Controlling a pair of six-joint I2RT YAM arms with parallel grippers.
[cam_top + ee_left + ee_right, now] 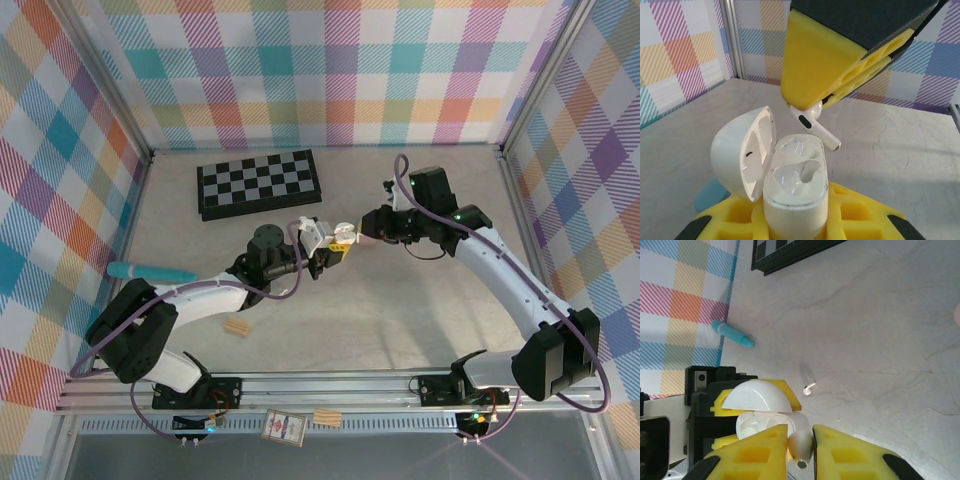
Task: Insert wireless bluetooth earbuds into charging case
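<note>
My left gripper (322, 252) is shut on a white charging case (795, 200), held upright with its lid (742, 150) swung open to the left. Both wells look empty. Just above the case's far rim hangs a white stemmed earbud (815, 125), tilted with its stem pointing down to the right. My right gripper (800, 450) is shut on this earbud (801, 447), and its yellow fingers (820, 55) reach down from above. A second white earbud (809, 388) lies loose on the table past the case (757, 422).
A folded chessboard (258, 183) lies at the back of the table. A light blue pen-like stick (150, 271) rests near the left wall. A small tan wooden block (237, 327) sits in front of the left arm. Checked walls enclose three sides.
</note>
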